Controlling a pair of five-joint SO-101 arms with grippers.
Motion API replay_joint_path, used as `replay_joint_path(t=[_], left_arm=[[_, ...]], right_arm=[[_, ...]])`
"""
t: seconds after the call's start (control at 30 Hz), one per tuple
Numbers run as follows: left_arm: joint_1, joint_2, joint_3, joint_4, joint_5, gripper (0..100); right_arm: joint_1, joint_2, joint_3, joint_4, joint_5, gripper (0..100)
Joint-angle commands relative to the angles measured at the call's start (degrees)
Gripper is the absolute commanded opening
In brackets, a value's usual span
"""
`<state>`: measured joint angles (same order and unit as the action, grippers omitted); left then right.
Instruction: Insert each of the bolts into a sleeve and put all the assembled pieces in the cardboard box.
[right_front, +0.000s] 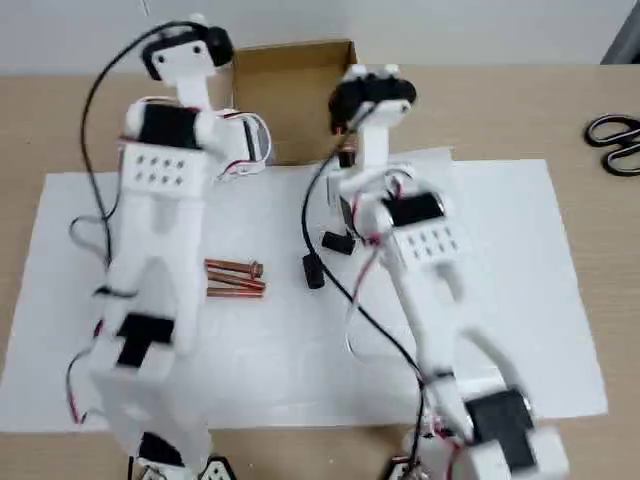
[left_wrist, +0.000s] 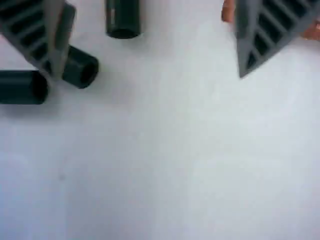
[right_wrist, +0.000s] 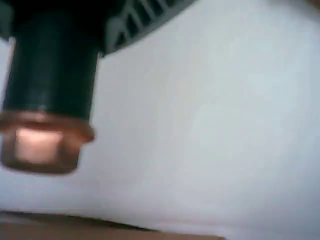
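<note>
right gripper (right_wrist: 55, 17) clamped on black plastic sleeve (right_wrist: 50, 65), copper hex bolt (right_wrist: 42, 145) seated head-out, just by open brown cardboard box (right_front: 300, 65). left gripper (left_wrist: 145, 72) spread wide, farther off over loose black sleeves (left_wrist: 80, 67).

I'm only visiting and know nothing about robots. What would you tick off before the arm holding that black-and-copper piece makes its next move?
1. Bolt seated: ok. The copper bolt head sits against the end of the black sleeve.
2. Grip: ok. The right gripper is shut on the sleeve.
3. Piece over the cardboard box: cannot tell. It hangs by the box's near corner, with white paper behind it.
4. Other arm ready: ok. The left gripper is open above the paper beside loose sleeves.
5. All bolts used: not ok. Three bolts lie bare on the paper.
</note>
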<state>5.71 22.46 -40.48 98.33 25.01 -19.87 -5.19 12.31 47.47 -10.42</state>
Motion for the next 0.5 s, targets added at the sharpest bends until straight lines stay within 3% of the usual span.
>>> replay_joint_path(t=[0.0,0.23,0.47], left_arm=[[-0.44,6.95,-12.35,2.20,-0.44,21],[-0.35,12.57,-14.90,2.11,-0.53,12],[-0.53,12.92,-15.08,2.11,-0.53,12]], right_arm=[[1.36,9.71,-16.79,1.01,-0.62,0.5],[6.37,31.25,-44.40,-6.29,-0.44,0.5],[4.88,49.54,-66.73,-8.57,-0.26,0.5]])
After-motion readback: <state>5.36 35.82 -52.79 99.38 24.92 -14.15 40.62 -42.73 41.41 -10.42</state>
